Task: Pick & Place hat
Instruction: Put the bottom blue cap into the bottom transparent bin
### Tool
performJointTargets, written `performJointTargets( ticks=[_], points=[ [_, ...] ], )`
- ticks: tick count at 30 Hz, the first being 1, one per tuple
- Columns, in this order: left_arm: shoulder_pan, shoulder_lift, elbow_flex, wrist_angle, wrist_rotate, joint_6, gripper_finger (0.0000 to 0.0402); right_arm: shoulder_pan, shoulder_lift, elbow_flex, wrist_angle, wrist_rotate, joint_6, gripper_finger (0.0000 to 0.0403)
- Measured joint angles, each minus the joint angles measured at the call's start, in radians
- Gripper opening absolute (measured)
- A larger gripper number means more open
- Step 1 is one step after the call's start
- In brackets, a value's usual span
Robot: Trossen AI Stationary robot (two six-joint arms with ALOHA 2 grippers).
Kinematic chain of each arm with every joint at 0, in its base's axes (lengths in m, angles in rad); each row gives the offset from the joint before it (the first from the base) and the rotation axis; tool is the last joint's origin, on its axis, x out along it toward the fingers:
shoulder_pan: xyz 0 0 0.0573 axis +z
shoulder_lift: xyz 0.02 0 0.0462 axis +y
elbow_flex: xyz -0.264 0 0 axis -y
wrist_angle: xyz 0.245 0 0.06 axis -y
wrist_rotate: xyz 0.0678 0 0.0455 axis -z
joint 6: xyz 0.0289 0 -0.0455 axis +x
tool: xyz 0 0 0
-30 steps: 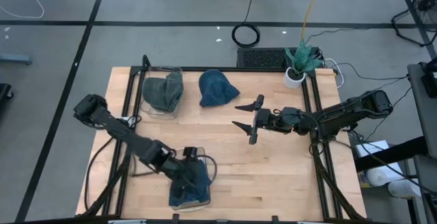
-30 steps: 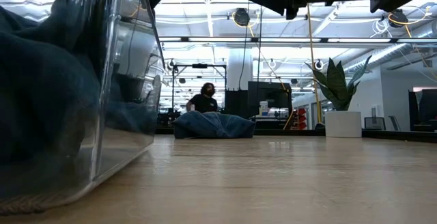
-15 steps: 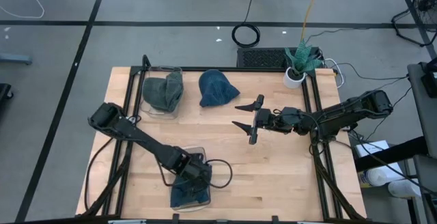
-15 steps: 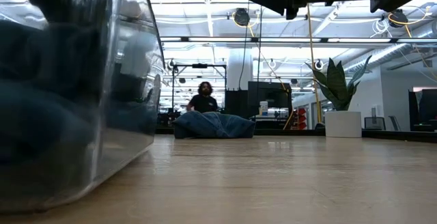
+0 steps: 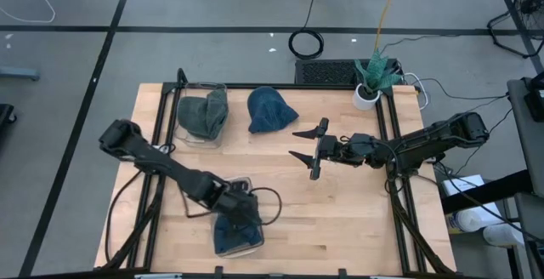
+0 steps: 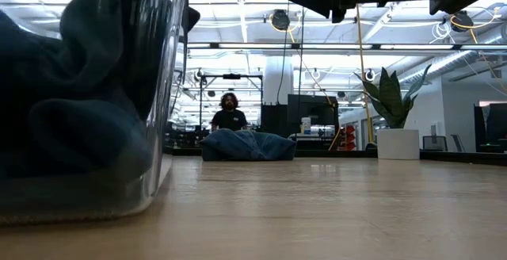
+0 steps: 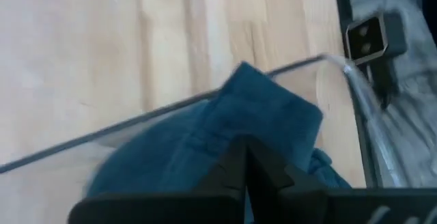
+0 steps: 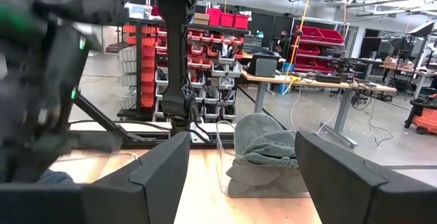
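**Left claw pinches a blue hat in the near bin**

The left claw (image 5: 238, 213) is clamped shut on a blue hat (image 5: 235, 232) that sits in a clear bin (image 5: 252, 185) at the near edge of the table (image 5: 340, 219). In the left wrist view its fingers (image 7: 247, 166) meet with cloth bunched around them, so the grip looks like a pinch on a fold. Whether it is lifting the hat out or pressing it in, I cannot tell.

The right claw (image 5: 309, 151) hangs over the middle of the table, spread wide and holding nothing. It points left across the table, probably waiting its turn.

A second blue hat (image 5: 269, 110) lies loose on the far part of the table. Just left of it, a green hat (image 5: 203, 114) fills another clear bin (image 5: 197, 87). Each bin appears meant to take one hat, so the loose one is likely next.

A plant (image 5: 372, 76) stands at the far right corner. A person (image 6: 230, 116) sits in the room beyond.
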Motion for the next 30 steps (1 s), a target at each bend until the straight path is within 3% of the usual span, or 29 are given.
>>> performJointTargets(
  ticks=[7,14,23,30],
  points=[
    [-0.078,-0.09,0.0,-0.153,-0.219,-0.123,0.0003,0.0,0.0,0.0,-0.007,0.0,0.0,0.0254],
    [-0.106,-0.092,-0.109,-0.131,-0.242,-0.252,0.0003,0.0,0.0,0.0,-0.005,0.0,0.0,0.0254],
    [-0.016,-0.099,-0.375,0.276,-0.025,-0.269,0.0004,0.0,0.0,0.0,0.001,0.0,0.0,0.0254],
    [0.036,-0.102,-0.399,0.3,0.038,-0.268,0.0009,0.0,0.0,0.0,0.001,0.0,0.0,0.0254]
  ],
)
